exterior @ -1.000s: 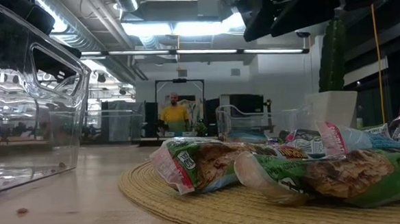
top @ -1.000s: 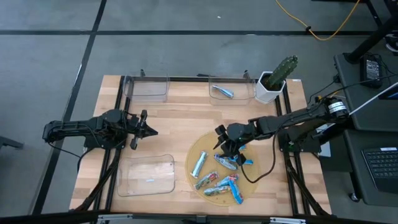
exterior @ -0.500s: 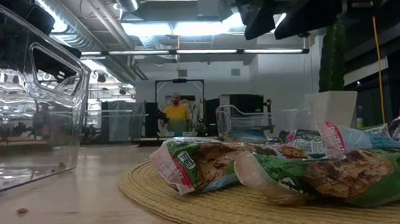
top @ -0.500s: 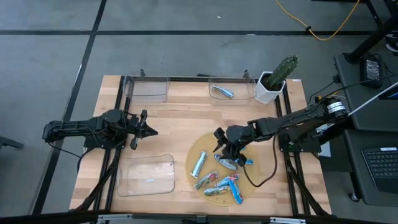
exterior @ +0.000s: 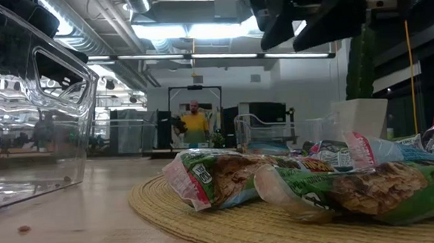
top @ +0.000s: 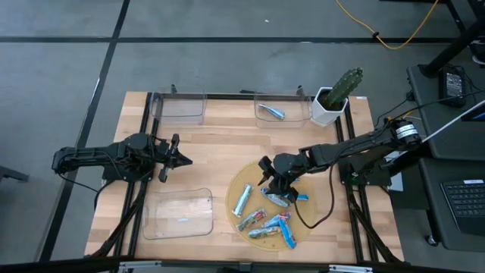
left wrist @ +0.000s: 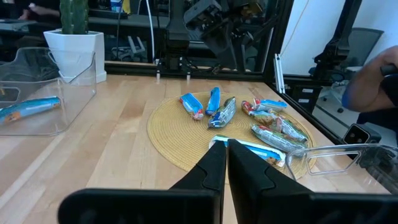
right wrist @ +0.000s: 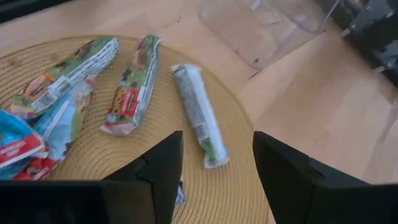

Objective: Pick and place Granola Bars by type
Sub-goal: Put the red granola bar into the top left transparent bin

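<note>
While its fingers gape empty, right end effector point(top: 267, 173) above mat's point(top: 241, 182) far edge, left end effector point(top: 184, 160) closed, well apart.

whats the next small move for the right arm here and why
Probably lower the right tool onto the silver bar lying alone on the woven mat. Its jaws are open and empty, hovering above the mat, and that bar sits apart from the others, just ahead of the fingers. The left tool waits shut, away from the mat.
</note>
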### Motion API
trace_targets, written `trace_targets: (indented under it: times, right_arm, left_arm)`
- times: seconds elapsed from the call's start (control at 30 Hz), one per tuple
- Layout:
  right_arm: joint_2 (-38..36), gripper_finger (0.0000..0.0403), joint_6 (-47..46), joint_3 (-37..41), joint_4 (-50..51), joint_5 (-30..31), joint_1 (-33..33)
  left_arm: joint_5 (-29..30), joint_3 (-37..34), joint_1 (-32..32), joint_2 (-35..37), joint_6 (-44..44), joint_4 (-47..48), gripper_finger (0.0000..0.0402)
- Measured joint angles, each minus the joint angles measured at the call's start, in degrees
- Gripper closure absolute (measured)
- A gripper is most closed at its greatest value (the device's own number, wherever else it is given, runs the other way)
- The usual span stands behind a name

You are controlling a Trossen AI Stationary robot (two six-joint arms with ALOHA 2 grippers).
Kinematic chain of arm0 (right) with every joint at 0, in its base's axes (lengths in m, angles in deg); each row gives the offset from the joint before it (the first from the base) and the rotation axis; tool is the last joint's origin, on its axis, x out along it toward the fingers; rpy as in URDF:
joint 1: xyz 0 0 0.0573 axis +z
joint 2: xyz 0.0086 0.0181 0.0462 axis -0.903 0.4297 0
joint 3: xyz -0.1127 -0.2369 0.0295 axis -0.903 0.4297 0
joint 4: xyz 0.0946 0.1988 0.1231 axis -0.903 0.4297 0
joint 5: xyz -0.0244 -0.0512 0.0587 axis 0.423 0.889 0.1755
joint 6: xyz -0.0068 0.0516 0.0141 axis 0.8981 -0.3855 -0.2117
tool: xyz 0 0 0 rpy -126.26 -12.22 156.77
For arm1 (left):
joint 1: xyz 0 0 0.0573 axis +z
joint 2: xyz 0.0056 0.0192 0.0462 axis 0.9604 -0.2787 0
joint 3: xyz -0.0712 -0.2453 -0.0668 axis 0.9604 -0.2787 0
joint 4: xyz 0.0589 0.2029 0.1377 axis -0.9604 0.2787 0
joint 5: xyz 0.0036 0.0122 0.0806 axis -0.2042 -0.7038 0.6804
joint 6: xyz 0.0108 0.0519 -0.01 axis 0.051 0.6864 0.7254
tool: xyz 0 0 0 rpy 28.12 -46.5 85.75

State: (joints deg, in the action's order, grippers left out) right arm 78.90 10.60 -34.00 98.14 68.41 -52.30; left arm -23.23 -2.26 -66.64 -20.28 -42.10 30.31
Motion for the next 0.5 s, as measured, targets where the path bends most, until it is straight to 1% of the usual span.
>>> trace_targets:
  times: [0.5]
  right_arm:
    - [0.1,0.0205,0.0,0.0,-1.7,0.1,0.0]
  left_arm:
    - [0.0,0.0,0.0,0.0,0.0,0.0,0.0391]
